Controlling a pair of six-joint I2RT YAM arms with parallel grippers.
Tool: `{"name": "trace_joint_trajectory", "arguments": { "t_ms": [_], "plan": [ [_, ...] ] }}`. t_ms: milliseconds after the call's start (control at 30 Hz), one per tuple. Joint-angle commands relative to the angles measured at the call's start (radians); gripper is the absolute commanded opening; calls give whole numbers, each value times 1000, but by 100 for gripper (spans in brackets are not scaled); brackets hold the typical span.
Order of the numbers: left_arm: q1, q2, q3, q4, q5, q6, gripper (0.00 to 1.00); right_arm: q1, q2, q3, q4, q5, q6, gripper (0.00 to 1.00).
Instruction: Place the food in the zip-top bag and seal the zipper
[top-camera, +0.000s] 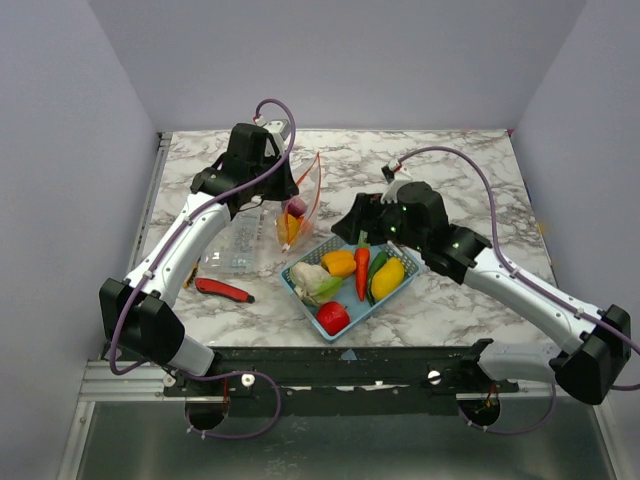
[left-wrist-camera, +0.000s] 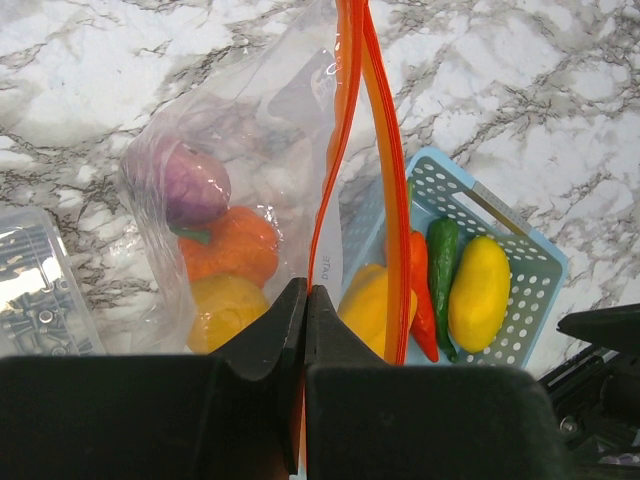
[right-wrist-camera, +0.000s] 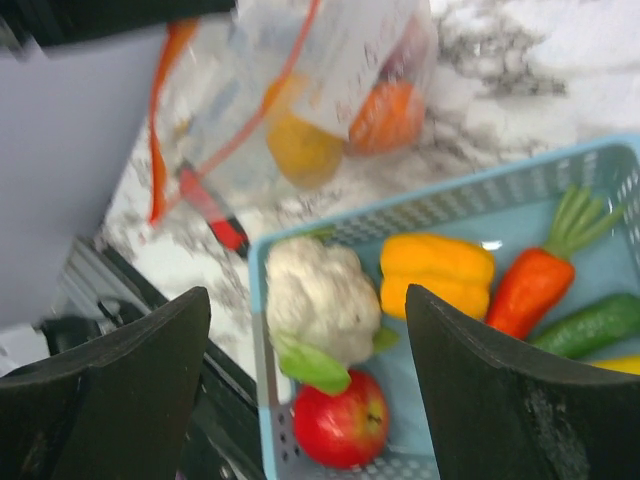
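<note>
bag: zip-top bag (left-wrist-camera: 250, 150) is hanging mid-bench, held up by its top edge, just left of the blue basket (left-wrist-camera: 530, 240).
zipper: zipper (left-wrist-camera: 345, 150) strips are standing apart, unsealed, mouth gaping.
food in bag: purple onion (left-wrist-camera: 190, 185), orange piece (left-wrist-camera: 230, 245) and yellow piece (left-wrist-camera: 225, 310) are lying bunched at the bottom.
left gripper: left gripper (left-wrist-camera: 305, 295) is pinching the zipper, jaws pressed together on one strip.
food in basket: cauliflower (right-wrist-camera: 315, 295), red apple (right-wrist-camera: 340, 420), yellow pepper (right-wrist-camera: 435, 270), carrot (right-wrist-camera: 535, 285), cucumber (right-wrist-camera: 590, 325) and yellow fruit (left-wrist-camera: 480, 290) are sitting inside.
right gripper: right gripper (right-wrist-camera: 305, 300) is hovering over the cauliflower end, fingers spread wide, holding nothing.
bench: marble bench (top-camera: 450, 170) is carrying a clear box (top-camera: 230, 250) left of the bag; a red-and-black tool (top-camera: 225, 290) is lying just nearer.
</note>
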Motion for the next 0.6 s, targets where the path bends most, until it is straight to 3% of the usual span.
{"name": "trace_joint_trajectory", "arguments": {
  "t_ms": [0, 233, 567],
  "plan": [
    [0, -27, 7, 8, -14, 19, 0, 5, -28, -108, -150, -166, -126, 82],
    [0, -15, 6, 4, -6, 26, 0, 37, -33, -250, -146, -290, -118, 83],
    [0, 7, 11, -1, 5, 30, 0, 109, 154, -226, -162, -329, -233, 85]
  ]
}}
